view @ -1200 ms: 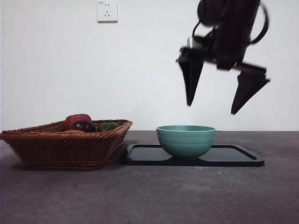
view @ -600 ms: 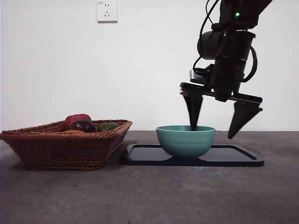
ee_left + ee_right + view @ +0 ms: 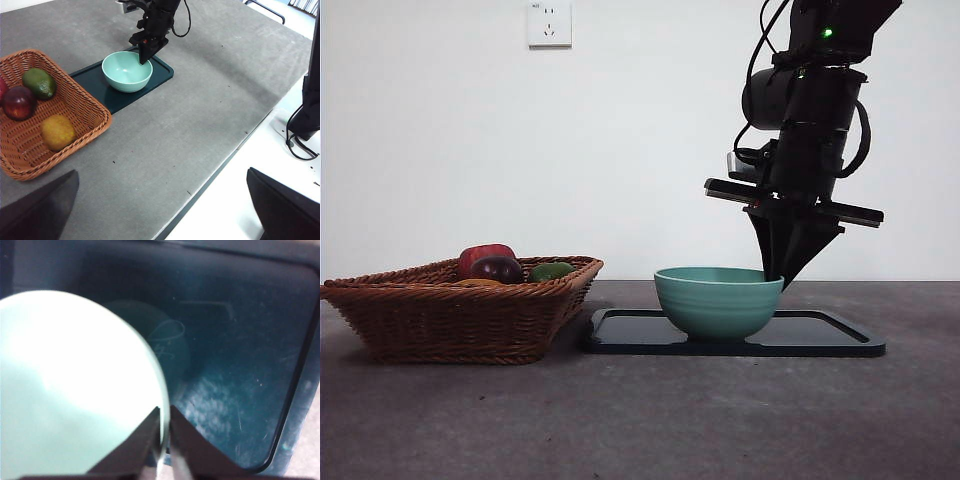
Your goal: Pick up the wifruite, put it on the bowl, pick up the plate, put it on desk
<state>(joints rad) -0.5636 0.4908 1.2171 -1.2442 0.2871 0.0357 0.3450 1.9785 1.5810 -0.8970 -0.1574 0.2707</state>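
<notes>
A plain white wall (image 3: 470, 150) stands behind the worktop (image 3: 640, 420), lit evenly and softly. A white power socket (image 3: 549, 23) sits high on it. The worktop is matte dark grey-brown and mottled. Beyond its edge lies a white floor (image 3: 240, 210), with a black cable (image 3: 300, 145) trailing on it.

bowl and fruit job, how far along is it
Nothing looks done yet: the wifruite lies in the basket. In hand: the right tool is shut on the bowl rim, with the bowl on the tray. Left tool waits open.
</notes>
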